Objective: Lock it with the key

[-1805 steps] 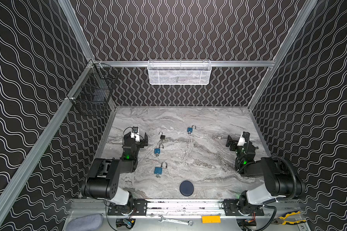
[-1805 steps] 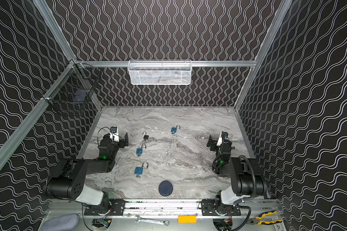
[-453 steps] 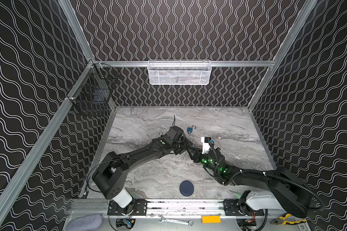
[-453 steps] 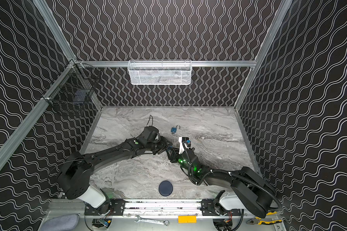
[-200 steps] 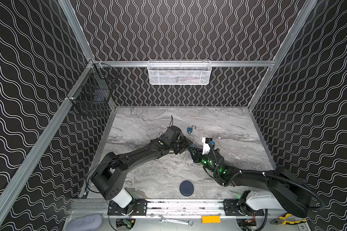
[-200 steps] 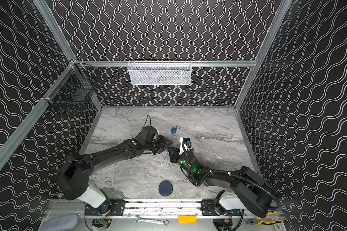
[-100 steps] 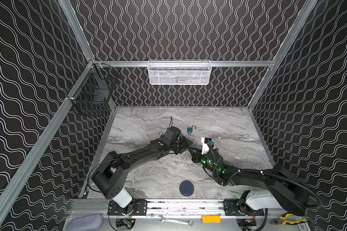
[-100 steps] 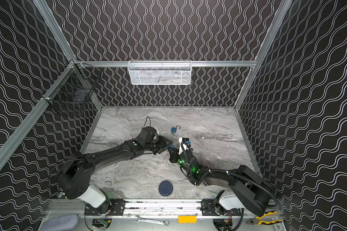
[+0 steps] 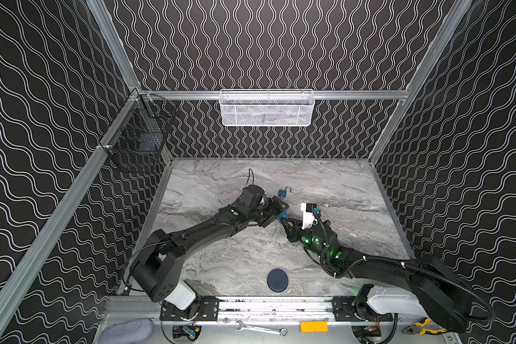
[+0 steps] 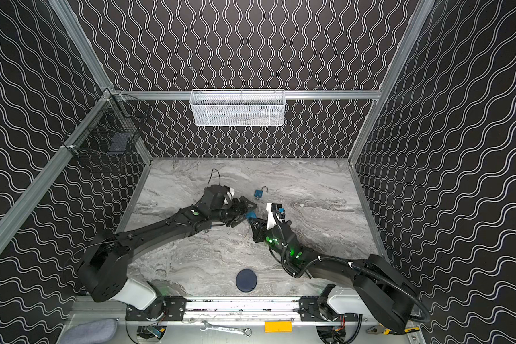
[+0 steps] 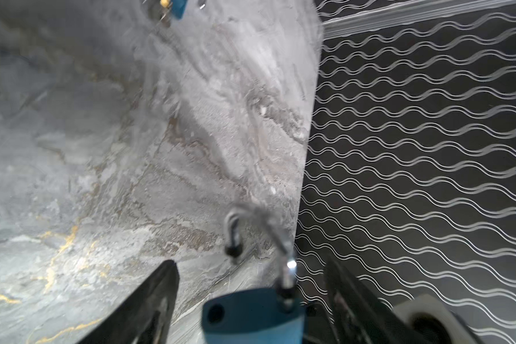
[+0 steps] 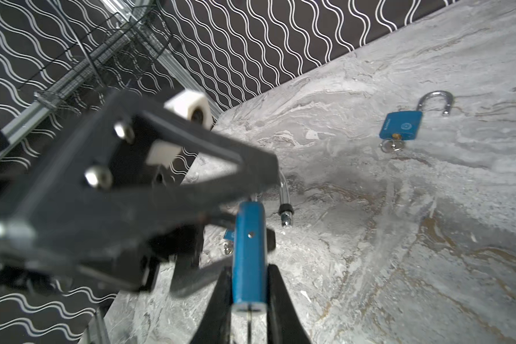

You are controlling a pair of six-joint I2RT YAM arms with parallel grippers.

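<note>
A blue padlock [image 12: 248,256] with its silver shackle [image 11: 259,226] swung open is held off the marble table. My right gripper [image 12: 248,269] is shut on its body, edge-on between the two fingers. My left gripper [image 11: 251,266] is open; its fingers [image 11: 158,286] stand on either side of the padlock body [image 11: 252,315] without touching it. In both top views the two grippers meet mid-table around the padlock [image 9: 282,216] [image 10: 251,215]. The held padlock's key is hidden.
A second blue padlock [image 12: 399,126] lies open on the table behind, with a key [image 12: 392,146] in its base; it also shows as padlock [image 9: 283,193]. A third padlock [image 12: 228,235] lies behind the held one. A dark disc [image 9: 277,280] sits near the front edge. Wire baskets [image 9: 267,107] hang on the walls.
My left gripper has opened and let go of the padlock body. The right gripper has just closed on the padlock.
</note>
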